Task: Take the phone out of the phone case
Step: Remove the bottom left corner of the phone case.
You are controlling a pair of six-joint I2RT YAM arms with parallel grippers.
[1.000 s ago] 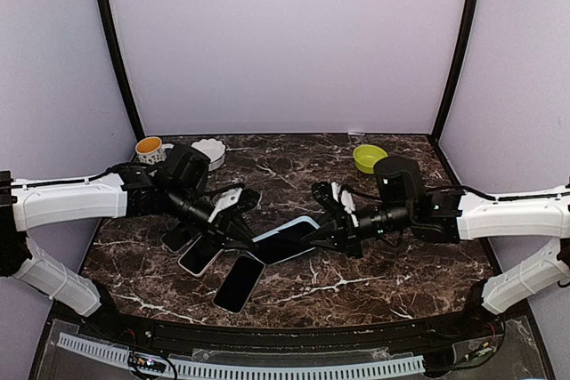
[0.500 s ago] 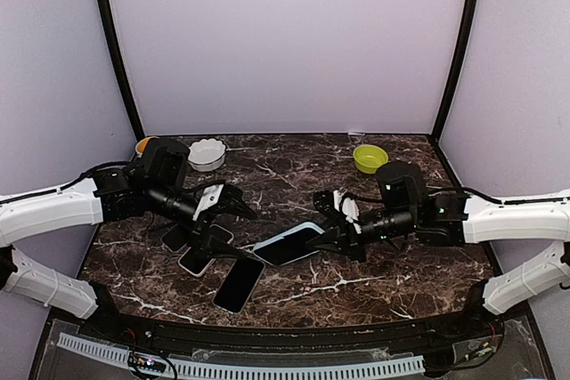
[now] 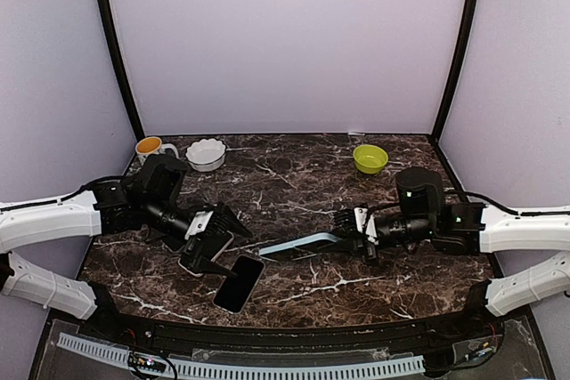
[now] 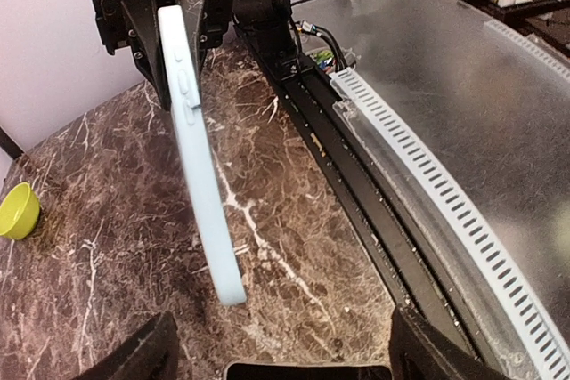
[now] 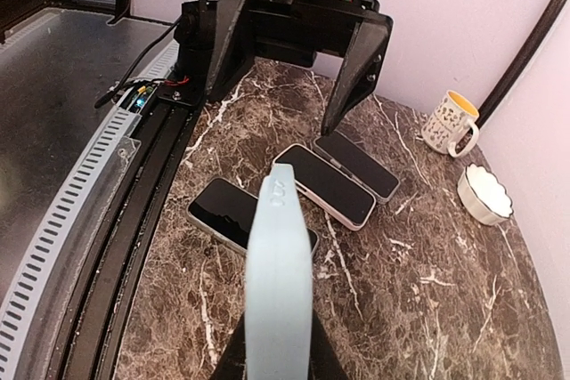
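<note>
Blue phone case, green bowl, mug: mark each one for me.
blue phone case (image 3: 298, 246), top view, on its long side edge.
green bowl (image 3: 370, 167), top view, on its front wall.
mug (image 5: 446, 125), right wrist view, on its patterned side.

The phone case (image 3: 298, 246) is pale blue and slim, with raised side buttons along one long edge. It hangs clear of the table near the middle, almost level, pinched at one end in the right gripper (image 3: 354, 234). Seen mostly edge-on, it does not show whether a phone sits inside. A black phone (image 3: 239, 283) lies flat, screen up, near the front edge.
</note>
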